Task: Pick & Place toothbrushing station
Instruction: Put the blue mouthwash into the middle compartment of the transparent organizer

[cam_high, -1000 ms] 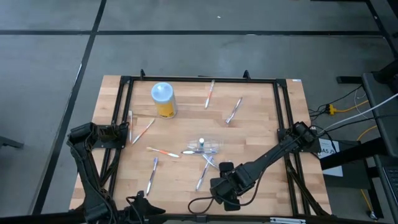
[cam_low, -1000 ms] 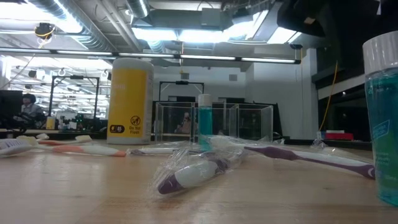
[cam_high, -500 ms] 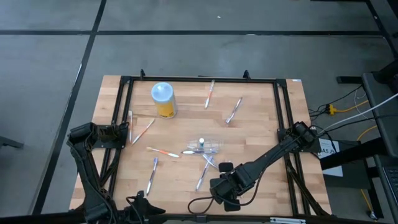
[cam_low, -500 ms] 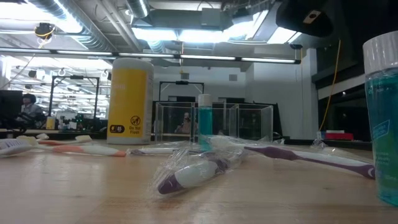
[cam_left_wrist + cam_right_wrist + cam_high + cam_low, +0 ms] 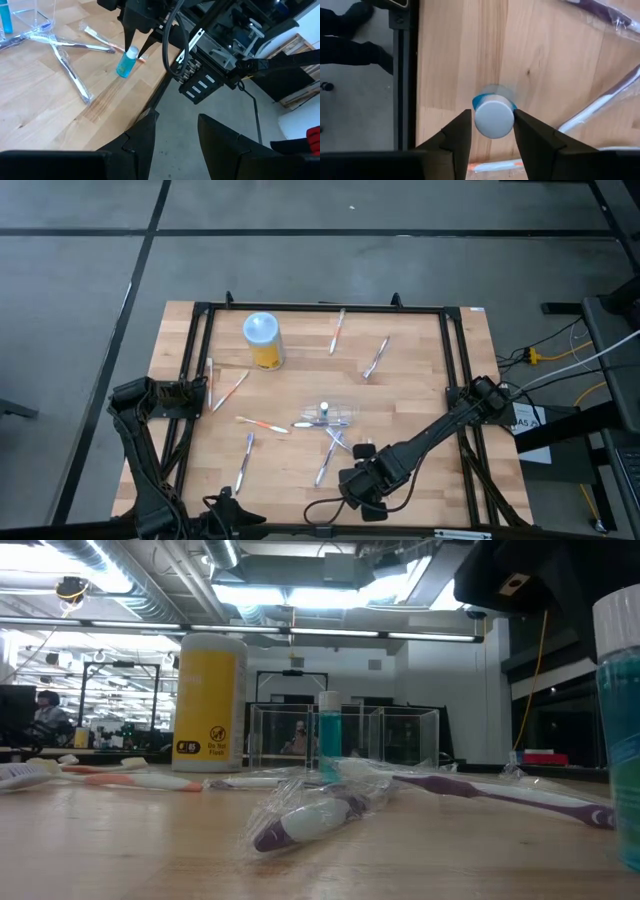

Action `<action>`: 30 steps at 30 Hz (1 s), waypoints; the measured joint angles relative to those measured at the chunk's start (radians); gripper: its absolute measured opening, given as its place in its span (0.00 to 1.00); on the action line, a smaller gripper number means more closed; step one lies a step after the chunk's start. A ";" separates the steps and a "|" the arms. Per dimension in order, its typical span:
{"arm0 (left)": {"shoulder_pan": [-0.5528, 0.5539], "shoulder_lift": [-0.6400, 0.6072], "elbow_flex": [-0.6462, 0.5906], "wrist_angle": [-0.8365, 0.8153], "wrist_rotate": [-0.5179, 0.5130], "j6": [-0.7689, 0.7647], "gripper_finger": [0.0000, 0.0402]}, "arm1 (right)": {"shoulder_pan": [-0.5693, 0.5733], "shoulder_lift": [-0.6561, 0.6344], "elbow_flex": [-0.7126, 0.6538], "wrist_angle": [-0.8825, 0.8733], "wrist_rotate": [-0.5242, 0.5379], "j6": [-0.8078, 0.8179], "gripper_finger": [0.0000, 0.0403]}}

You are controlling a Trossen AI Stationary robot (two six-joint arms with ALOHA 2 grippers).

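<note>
Reaching down at the near edge of the wooden surface, the right gripper is seen with its two dark fingers set on either side of a small blue bottle with a white round cap; the fingers look pressed against the cap, so the bottle is taken as grasped. In the left wrist view the same bottle is shown standing upright between the tips of that gripper, beside an orange-pink toothbrush. The left gripper is held past the near edge of the surface, its fingers parted and nothing between them. Near the middle of the surface a clear holder is found, with wrapped purple toothbrushes lying just in front of it. Farther back, a yellow bottle with a pale cap is seen standing, and more toothbrushes are scattered well apart across the boards. In the low view a wrapped purple and white toothbrush lies nearest the camera.
</note>
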 joint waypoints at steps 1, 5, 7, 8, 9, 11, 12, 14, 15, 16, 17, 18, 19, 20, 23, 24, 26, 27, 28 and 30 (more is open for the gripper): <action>0.000 0.000 0.000 0.000 0.000 0.000 0.36 | 0.000 0.000 0.000 0.005 0.000 0.000 0.35; 0.000 0.000 0.000 0.000 0.000 -0.001 0.36 | 0.000 0.000 0.000 0.005 0.000 -0.006 0.35; 0.000 0.000 0.000 0.000 0.000 -0.006 0.36 | -0.001 0.000 0.000 0.005 0.001 -0.011 0.35; 0.000 0.000 0.000 0.000 0.000 -0.008 0.36 | -0.003 0.000 0.000 0.005 0.004 -0.015 0.35; 0.000 0.000 0.000 0.000 0.000 -0.008 0.36 | -0.003 0.000 0.000 0.005 0.004 -0.018 0.35; 0.000 0.000 0.000 0.000 0.000 -0.009 0.36 | -0.005 0.000 0.000 0.005 0.004 -0.018 0.35; 0.000 0.000 0.000 0.000 0.000 -0.009 0.36 | -0.006 0.000 0.000 0.005 0.004 -0.018 0.35; 0.000 0.000 0.000 0.000 0.000 -0.009 0.36 | -0.007 0.000 0.000 0.007 0.006 -0.018 0.35; 0.000 0.000 0.000 0.000 0.000 -0.009 0.36 | -0.007 0.000 0.000 0.008 0.008 -0.018 0.35; 0.000 0.000 0.000 0.000 0.000 -0.009 0.36 | -0.007 0.000 0.000 0.008 0.008 -0.019 0.35; 0.000 0.000 0.000 0.000 0.000 -0.011 0.36 | -0.007 0.000 0.000 0.008 0.008 -0.019 0.35; 0.000 0.000 0.000 0.000 0.000 -0.011 0.36 | -0.007 0.000 0.000 0.008 0.008 -0.019 0.35; 0.000 0.000 0.000 0.000 0.000 -0.011 0.36 | -0.007 0.000 0.000 0.008 0.009 -0.019 0.35; 0.000 0.000 0.000 0.000 0.000 -0.012 0.36 | -0.007 0.000 0.000 0.008 0.011 -0.019 0.35; 0.000 0.000 0.000 0.000 0.000 -0.012 0.36 | -0.007 0.000 0.000 0.008 0.027 -0.019 0.32; 0.000 0.000 0.000 0.001 0.000 -0.012 0.36 | -0.007 0.000 0.000 0.008 0.030 -0.019 0.30; 0.000 0.000 0.000 0.005 0.000 -0.011 0.36 | -0.007 0.000 0.000 0.009 0.030 -0.019 0.27; 0.000 0.000 0.000 0.006 0.000 -0.011 0.36 | -0.007 0.000 0.000 0.011 0.030 -0.019 0.25; 0.000 0.000 0.000 0.007 0.000 -0.011 0.36 | -0.007 0.000 0.000 0.013 0.030 -0.019 0.24; 0.000 0.000 0.000 0.007 -0.001 -0.011 0.36 | -0.007 0.000 0.000 0.015 0.035 -0.019 0.24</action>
